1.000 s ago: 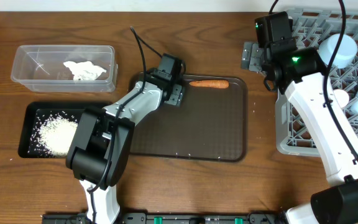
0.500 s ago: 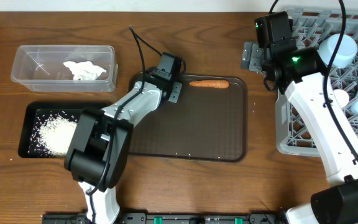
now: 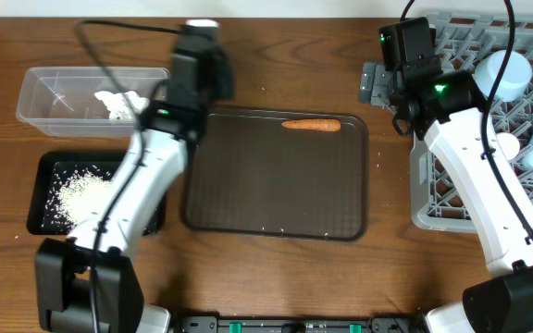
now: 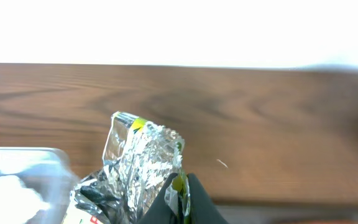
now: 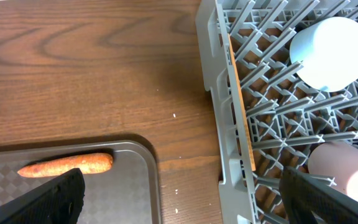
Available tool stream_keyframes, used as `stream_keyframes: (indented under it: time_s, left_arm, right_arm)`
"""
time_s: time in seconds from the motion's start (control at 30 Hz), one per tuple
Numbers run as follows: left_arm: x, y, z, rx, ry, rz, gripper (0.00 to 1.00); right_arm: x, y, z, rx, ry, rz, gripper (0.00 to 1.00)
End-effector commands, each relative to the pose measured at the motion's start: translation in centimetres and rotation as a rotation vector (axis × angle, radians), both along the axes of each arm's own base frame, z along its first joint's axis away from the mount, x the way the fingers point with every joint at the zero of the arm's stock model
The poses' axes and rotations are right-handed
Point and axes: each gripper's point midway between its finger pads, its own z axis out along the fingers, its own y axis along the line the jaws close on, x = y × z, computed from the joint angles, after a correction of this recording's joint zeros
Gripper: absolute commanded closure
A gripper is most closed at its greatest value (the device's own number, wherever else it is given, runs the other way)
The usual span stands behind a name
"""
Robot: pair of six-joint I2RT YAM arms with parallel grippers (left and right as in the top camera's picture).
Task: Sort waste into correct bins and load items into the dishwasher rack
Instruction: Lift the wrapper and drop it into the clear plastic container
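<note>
The right gripper (image 5: 188, 202) hangs wide open by the big grey rack (image 5: 272, 118). The carrot (image 3: 311, 124) lies on the brown tray (image 3: 276, 185). The left gripper (image 4: 166, 210) pinches the foil wrapper (image 4: 143, 155) just beside the clear tub (image 3: 40, 106). Next, I think: go over it, let go.

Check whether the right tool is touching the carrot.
Apart. In the overhead view, the carrot lies on the brown tray, with a clear gap to the right tool.

Clear plastic rectangular tub (image 3: 49, 97) sits far-left on the wooden desk (image 3: 276, 55), crumpled white tissue (image 3: 123, 104) in it. Shallow black rectangular tray (image 3: 37, 199) just before it, loose white rice grains (image 3: 86, 196) inside. Dark brown serving tray (image 3: 276, 185) centre, small orange carrot (image 3: 311, 124) on its far edge. Large grey plastic crate (image 3: 465, 37) right, small white cup (image 3: 505, 69) inside.
</note>
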Motion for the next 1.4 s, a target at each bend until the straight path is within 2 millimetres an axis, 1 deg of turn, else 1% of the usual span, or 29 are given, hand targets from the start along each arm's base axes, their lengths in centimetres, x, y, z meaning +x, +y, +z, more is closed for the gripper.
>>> stream_keyframes:
  time_s: [0.0,0.03,0.1,0.17,0.23,0.3,0.33,0.37,0.4,0.43,0.47,0.5,0.57,0.63,0.67,0.7,0.83,0.9,0.97,1.0,1.03,1.1,1.2,1.23,1.3,1.37]
  left_arm:
    - [0.9,6.4,-0.5,-0.090,0.005,0.200,0.94]
    - [1.1,8.4,-0.6,-0.110,0.001,0.252,0.94]
    - [1.3,11.7,-0.8,-0.147,-0.008,0.341,0.94]
    - [1.5,14.3,-1.1,-0.167,-0.018,0.403,0.94]
    - [1.7,16.1,-1.7,-0.173,-0.021,0.434,0.94]
    - [2.0,17.4,-2.5,-0.173,-0.016,0.459,0.92]
    - [2.1,17.8,-3.0,-0.172,-0.011,0.467,0.90]
    - [2.3,18.1,-3.6,-0.171,-0.003,0.472,0.84]
    - [2.4,18.3,-4.2,-0.170,0.007,0.477,0.66]
    - [2.4,18.3,-4.6,-0.170,0.015,0.478,0.41]
    - [2.4,18.3,-4.9,-0.169,0.021,0.478,0.22]
    - [2.4,18.3,-4.9,-0.170,0.021,0.477,0.19]
    - [2.4,18.3,-4.4,-0.172,0.011,0.476,0.17]
    - [2.2,18.3,-3.3,-0.174,-0.012,0.474,0.12]
    - [2.1,18.3,-2.3,-0.183,-0.031,0.477,0.08]
    - [1.8,18.2,-1.5,-0.193,-0.045,0.480,0.07]
    - [-0.4,17.9,2.1,-0.241,-0.076,0.504,0.03]
    - [-1.8,18.0,3.0,-0.239,-0.067,0.512,0.02]
    - [-3.1,19.0,3.6,-0.247,-0.059,0.546,0.02]
    - [-3.9,20.4,3.5,-0.263,-0.049,0.595,0.01]
    - [-4.2,20.9,3.3,-0.269,-0.043,0.614,0.01]
    - [-5.6,23.2,2.2,-0.300,-0.004,0.699,0.01]
    - [-8.9,27.0,0.0,-0.347,0.083,0.852,0.01]
    - [-10.5,28.3,-1.0,-0.392,0.118,0.934,0.01]
    - [-12.2,29.3,-2.0,-0.465,0.154,1.016,0.00]
    - [-13.4,29.6,-2.8,-0.523,0.193,1.060,0.00]
  right_arm:
    - [0.2,-0.6,0.0,-0.020,-0.001,-0.011,0.01]
    - [0.2,-0.6,0.0,-0.020,0.000,-0.011,0.01]
    - [0.2,-0.6,0.0,-0.020,0.000,-0.011,0.01]
    - [0.2,-0.6,0.0,-0.020,-0.001,-0.011,0.01]
    - [0.2,-0.6,0.0,-0.020,-0.001,-0.011,0.01]
    - [0.2,-0.6,0.0,-0.020,-0.001,-0.011,0.01]
    - [0.2,-0.6,0.0,-0.020,-0.001,-0.011,0.01]
    - [0.2,-0.6,0.0,-0.020,0.000,-0.011,0.01]
    - [0.2,-0.6,0.0,-0.020,0.000,-0.011,0.01]
    - [0.2,-0.6,0.0,-0.020,-0.001,-0.011,0.01]
    - [0.2,-0.6,0.0,-0.020,-0.001,-0.011,0.01]
    - [0.2,-0.6,0.0,-0.020,-0.001,-0.011,0.01]
    - [0.2,-0.6,0.0,-0.020,-0.001,-0.011,0.01]
    - [0.2,-0.6,0.0,-0.020,-0.001,-0.011,0.01]
    - [0.2,-0.6,0.0,-0.020,0.000,-0.011,0.01]
    - [0.2,-0.6,0.0,-0.020,-0.001,-0.011,0.01]
    - [0.2,-0.6,0.0,-0.020,0.000,-0.011,0.01]
    - [0.2,-0.6,0.0,-0.020,0.000,-0.011,0.01]
    - [0.2,-0.6,0.0,-0.020,0.000,-0.011,0.01]
    - [0.2,-0.6,0.0,-0.020,0.000,-0.011,0.01]
    - [0.2,-0.6,0.0,-0.020,-0.001,-0.011,0.01]
    - [0.2,-0.6,0.0,-0.020,-0.001,-0.011,0.01]
    - [0.2,-0.6,0.0,-0.020,0.000,-0.011,0.01]
    - [0.2,-0.6,0.0,-0.020,0.000,-0.011,0.01]
    - [0.2,-0.6,0.0,-0.020,0.000,-0.011,0.01]
    - [0.2,-0.6,0.0,-0.020,0.000,-0.011,0.01]
